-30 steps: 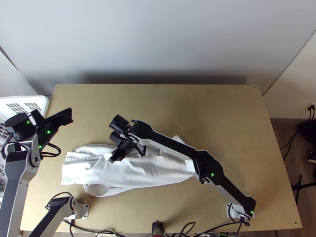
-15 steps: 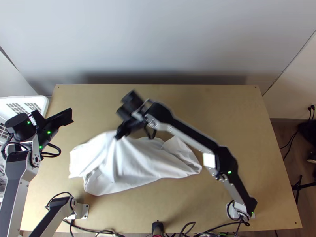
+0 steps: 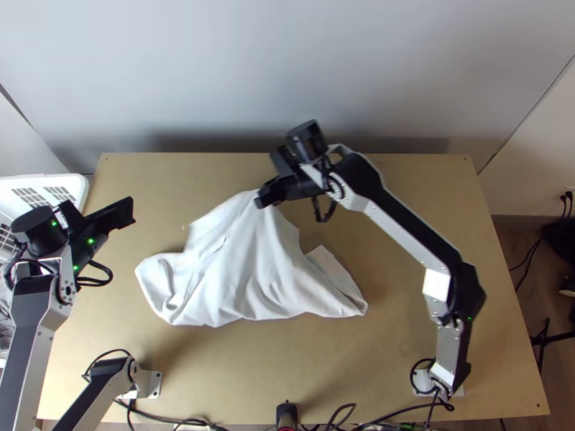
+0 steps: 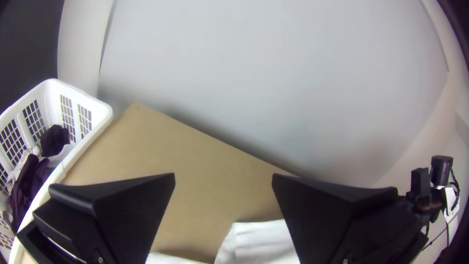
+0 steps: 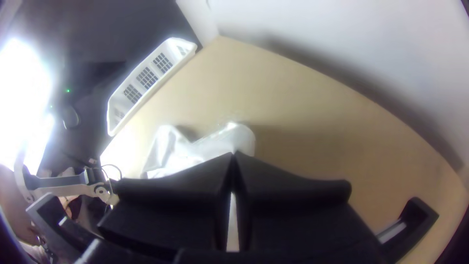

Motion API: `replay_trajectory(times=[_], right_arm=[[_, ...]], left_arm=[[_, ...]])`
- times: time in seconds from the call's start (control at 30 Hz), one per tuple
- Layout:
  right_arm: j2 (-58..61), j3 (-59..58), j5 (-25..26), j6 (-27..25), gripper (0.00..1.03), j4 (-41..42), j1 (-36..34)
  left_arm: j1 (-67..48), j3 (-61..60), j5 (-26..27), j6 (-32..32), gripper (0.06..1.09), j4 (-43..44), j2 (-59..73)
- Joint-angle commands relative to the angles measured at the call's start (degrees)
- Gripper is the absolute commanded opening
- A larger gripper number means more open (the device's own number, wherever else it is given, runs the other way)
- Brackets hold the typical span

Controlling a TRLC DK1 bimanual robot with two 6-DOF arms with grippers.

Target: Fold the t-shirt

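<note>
My right gripper (image 3: 264, 198) is shut on an upper edge of the white t-shirt (image 3: 251, 266), which hangs up from the table in loose folds. Its lower part lies bunched and spread across the table's left and middle. In the right wrist view the right gripper (image 5: 233, 155) has its fingertips together, with shirt fabric (image 5: 168, 149) beyond them. My left gripper (image 3: 123, 213) is above the table's left side, apart from the cloth. Seen in the left wrist view, the left gripper (image 4: 223, 178) is open with nothing between its fingers; some shirt (image 4: 264, 239) lies below.
A white basket (image 4: 80, 98) holding dark and light cloths stands off the table's left edge. The wooden table (image 3: 431, 208) has bare surface to the right and at the back, and a pale wall (image 3: 287, 72) rises behind it. Cables run along the near edge.
My right gripper has moved toward the back and right, pulling the shirt's held edge up and along; the cloth's left end has drawn inward. The left arm has hardly moved.
</note>
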Motion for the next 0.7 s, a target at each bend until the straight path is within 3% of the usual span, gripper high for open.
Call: replay_trajectory(times=[0.0,0.3,0.67], right_arm=[[-8.62,-10.57,1.10,1.49,0.03,6.03,-4.93],[-13.89,-15.40,1.10,3.42,0.03,7.35,-8.53],[-17.94,-18.39,1.10,3.86,0.03,8.67,-12.57]], left_arm=[[-0.26,-0.45,0.03,-0.15,1.03,0.42,0.26],[-0.61,-7.13,0.03,0.90,1.03,3.41,2.99],[2.37,-14.78,-0.06,8.73,1.03,2.88,4.57]])
